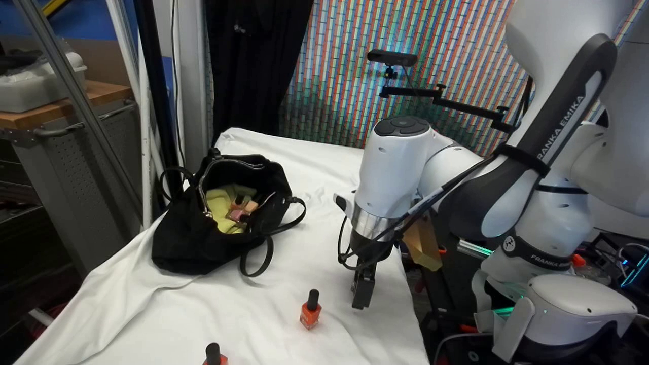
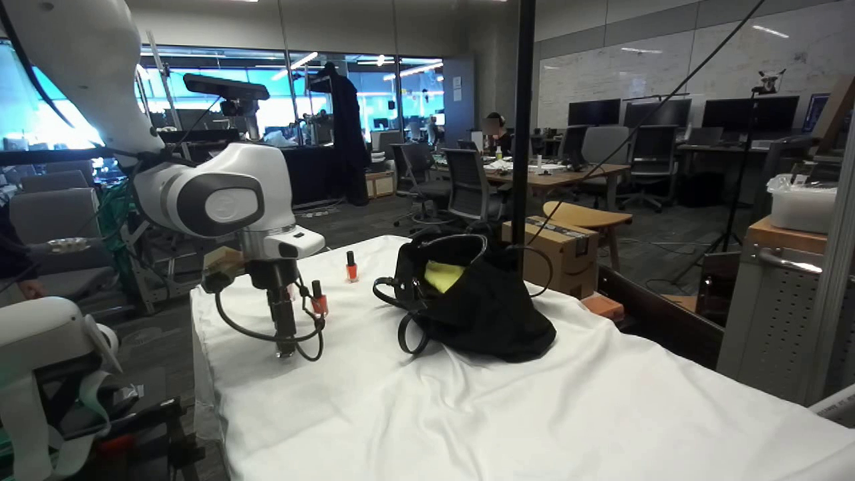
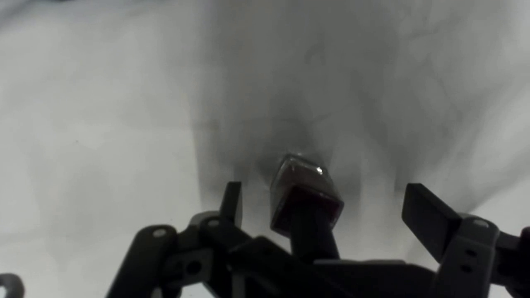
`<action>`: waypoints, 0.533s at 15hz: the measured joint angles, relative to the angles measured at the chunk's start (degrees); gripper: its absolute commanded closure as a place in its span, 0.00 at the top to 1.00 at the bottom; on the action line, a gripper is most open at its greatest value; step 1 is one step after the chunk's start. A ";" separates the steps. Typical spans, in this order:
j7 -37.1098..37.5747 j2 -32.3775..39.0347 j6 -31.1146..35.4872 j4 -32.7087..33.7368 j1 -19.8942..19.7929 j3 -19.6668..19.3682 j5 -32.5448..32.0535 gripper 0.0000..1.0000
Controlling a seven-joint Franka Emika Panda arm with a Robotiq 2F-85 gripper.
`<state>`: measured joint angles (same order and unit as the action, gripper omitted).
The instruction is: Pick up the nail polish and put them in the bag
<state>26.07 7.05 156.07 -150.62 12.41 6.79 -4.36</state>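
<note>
In an exterior view the gripper points down at the white cloth, seen too narrowly to judge its opening from there; an orange-red bottle stands upright near it, a second bottle is cut by the lower edge, and the bag sits open well apart, small bottles lying on its yellowish-green lining; a strap loop rests on the cloth toward the arm, so a low carry might snag it, and a release short of the mouth would likely send a bottle off the soft rim; in an exterior view a cable loops out beside the gripper, and the orange-red bottle shows close to it; a sideways swing could knock that bottle over, though whether cable and glass touch I cannot tell; in the wrist view the fingers are spread wide and hold nothing; a dark red bottle stands between them, touching neither pad, nearer the finger at that view's left; I take the next step to be closing on it, and the off-centre place may let that finger strike first and push or tip the glass; the squarish body is turned cornerwise to the pads, so it could twist under pressure, or slip out in the lift if only an edge or the slim black cap is caught.
</note>
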 measured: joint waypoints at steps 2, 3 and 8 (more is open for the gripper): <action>-0.71 -0.01 -0.04 0.00 -0.03 0.00 1.04 1.00; -0.90 -0.01 -0.10 0.01 -0.03 0.00 1.53 1.00; -0.95 -0.01 -0.50 0.11 -0.03 0.00 1.80 0.60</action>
<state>25.12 7.04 155.57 -150.50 12.38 6.79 -2.56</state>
